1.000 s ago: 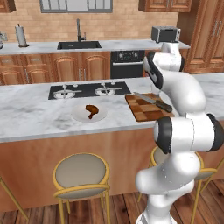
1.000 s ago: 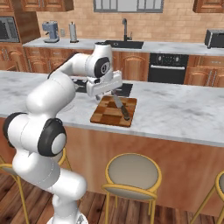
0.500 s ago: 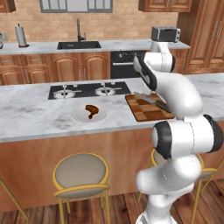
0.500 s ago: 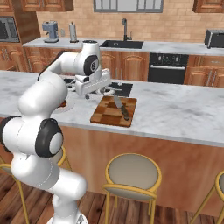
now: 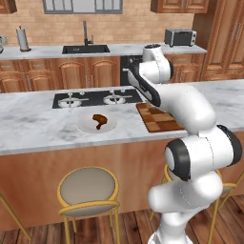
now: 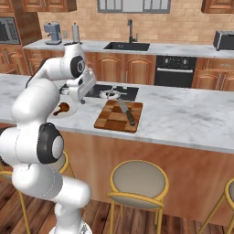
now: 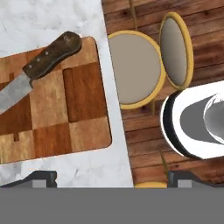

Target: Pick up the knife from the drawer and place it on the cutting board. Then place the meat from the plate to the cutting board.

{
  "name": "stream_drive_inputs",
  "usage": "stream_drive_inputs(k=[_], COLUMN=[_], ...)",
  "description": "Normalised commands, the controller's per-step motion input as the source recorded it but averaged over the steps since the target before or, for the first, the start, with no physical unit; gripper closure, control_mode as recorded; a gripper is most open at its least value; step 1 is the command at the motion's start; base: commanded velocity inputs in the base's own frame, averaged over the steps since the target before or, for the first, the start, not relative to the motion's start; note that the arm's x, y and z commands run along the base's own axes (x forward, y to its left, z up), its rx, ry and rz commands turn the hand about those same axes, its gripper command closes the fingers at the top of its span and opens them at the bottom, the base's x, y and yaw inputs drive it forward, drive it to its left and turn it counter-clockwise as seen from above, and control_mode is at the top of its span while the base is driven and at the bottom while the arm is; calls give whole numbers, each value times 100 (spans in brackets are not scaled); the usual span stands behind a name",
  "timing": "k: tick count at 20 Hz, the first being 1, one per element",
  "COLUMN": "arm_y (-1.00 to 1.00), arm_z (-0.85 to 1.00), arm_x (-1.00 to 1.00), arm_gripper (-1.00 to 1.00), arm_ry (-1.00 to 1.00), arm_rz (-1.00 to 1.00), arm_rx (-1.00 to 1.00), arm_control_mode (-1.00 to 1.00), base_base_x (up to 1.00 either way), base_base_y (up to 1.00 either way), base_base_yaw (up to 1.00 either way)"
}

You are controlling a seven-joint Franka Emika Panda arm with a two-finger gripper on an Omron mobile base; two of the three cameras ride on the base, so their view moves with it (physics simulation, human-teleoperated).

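knife (image 7: 41,68) on cutting board (image 7: 83,109) | fingers (image 7: 43,177) spread wide, empty, above board edge

Knife (image 7: 41,70) blade tip off-frame.

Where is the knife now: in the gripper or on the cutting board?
On the board. The knife lies flat on the cutting board, with the open gripper away from it.
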Motion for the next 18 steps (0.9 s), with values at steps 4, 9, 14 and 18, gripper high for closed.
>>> stream_drive_inputs(k=[4,9,14,18], arm_y=[6,0,1,18], arm_z=[0,0,0,0], arm_x=[18,26,36,35], arm_gripper=[-100,-100,-100,-100], arm_ry=[0,0,0,0], arm_rz=[61,57,60,61], arm_rx=[-14,-16,-6,-5], arm_control_mode=[-100,-100,-100,-100], base_base_x=[0,0,0,0], base_base_y=[0,0,0,0], base_base_yaw=[0,0,0,0])
